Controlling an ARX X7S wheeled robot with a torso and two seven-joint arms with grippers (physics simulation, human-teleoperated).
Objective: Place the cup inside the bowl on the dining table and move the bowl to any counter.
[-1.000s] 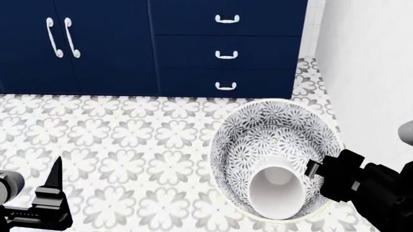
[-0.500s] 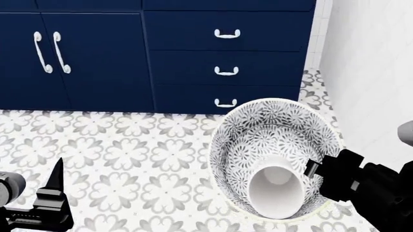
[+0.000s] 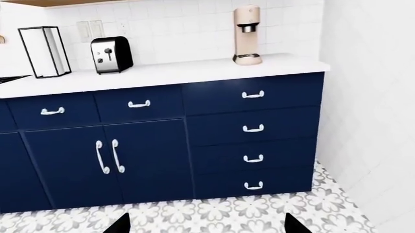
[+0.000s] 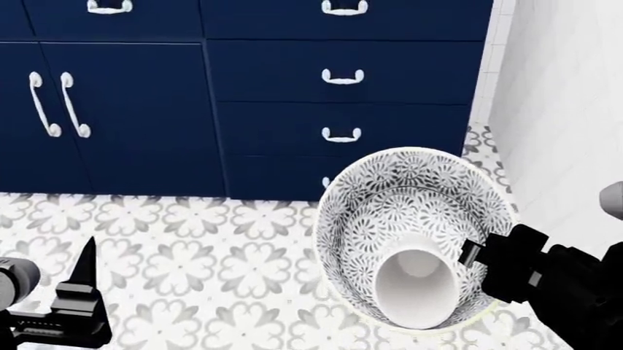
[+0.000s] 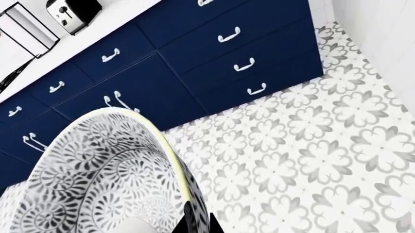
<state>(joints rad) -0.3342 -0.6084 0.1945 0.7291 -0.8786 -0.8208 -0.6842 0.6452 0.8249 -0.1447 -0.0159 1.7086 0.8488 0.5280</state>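
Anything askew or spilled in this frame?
Nothing spilled. The bowl is carried tilted over the floor by the right gripper at its rim; the cup sits inside with its mouth facing out, against the low edge.

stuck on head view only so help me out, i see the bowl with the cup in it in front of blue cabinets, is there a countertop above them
Observer: Yes, the left wrist view shows a white counter running above the cabinets.
Operator: anything sitting on it
Observer: A toaster toward one end and a beige coffee maker near the wall end, with bare top between them.
Operator: is the left gripper open
Observer: The left gripper shows two fingertips spread wide apart, nothing between them.
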